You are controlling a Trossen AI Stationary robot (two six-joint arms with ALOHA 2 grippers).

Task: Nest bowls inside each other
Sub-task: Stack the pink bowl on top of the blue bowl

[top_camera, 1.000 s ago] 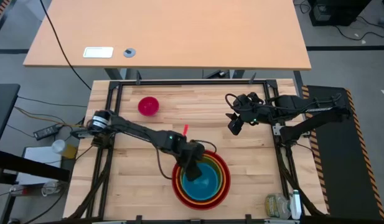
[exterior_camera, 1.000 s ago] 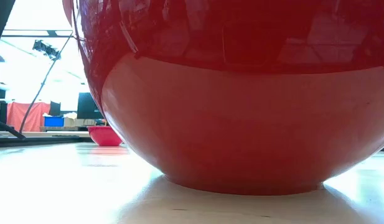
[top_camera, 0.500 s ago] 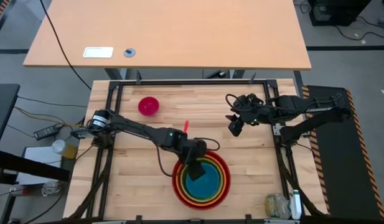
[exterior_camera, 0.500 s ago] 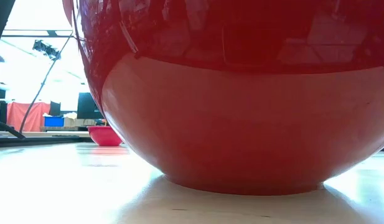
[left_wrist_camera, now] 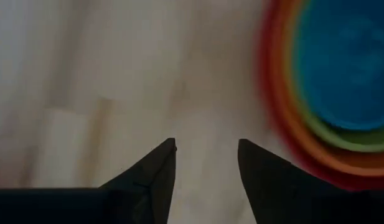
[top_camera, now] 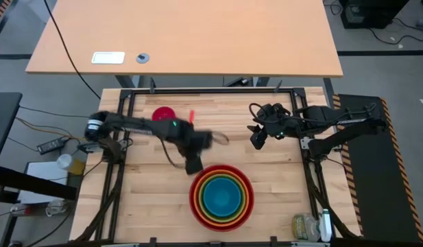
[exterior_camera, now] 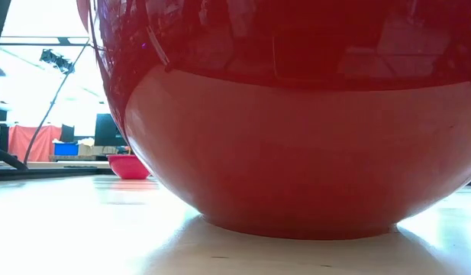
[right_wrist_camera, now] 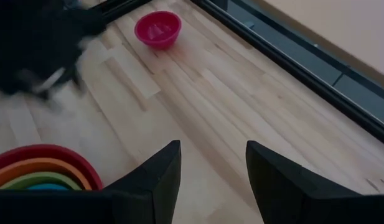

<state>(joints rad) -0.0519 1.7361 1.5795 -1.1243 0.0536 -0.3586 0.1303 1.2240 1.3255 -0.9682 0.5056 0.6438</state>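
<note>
Four bowls sit nested near the table's front: red outermost (top_camera: 195, 206), then orange (top_camera: 243, 213), yellow-green (top_camera: 206, 209) and blue (top_camera: 221, 197) in the middle. The red bowl's wall (exterior_camera: 296, 137) fills the low view. A small pink bowl (top_camera: 161, 114) stands alone at the far left, open side up, also seen in the right wrist view (right_wrist_camera: 158, 28). My left gripper (top_camera: 192, 165) hovers open over bare wood just beyond the stack's far-left side (left_wrist_camera: 206, 146). My right gripper (top_camera: 258, 139) hangs open at the far right (right_wrist_camera: 211, 146).
A black frame rail (top_camera: 197, 90) runs round the wooden table top. A bottle (top_camera: 306, 226) stands at the near right corner. Bare wood (top_camera: 149, 199) lies left of the stack and between the stack and the pink bowl. A tan desk (top_camera: 184, 34) stands beyond the far edge.
My left gripper has come away from the blue bowl's rim, risen and swung toward the table's far left, ending over bare wood beside the stack. The blue bowl stays nested in the stack. My right arm has kept still.
</note>
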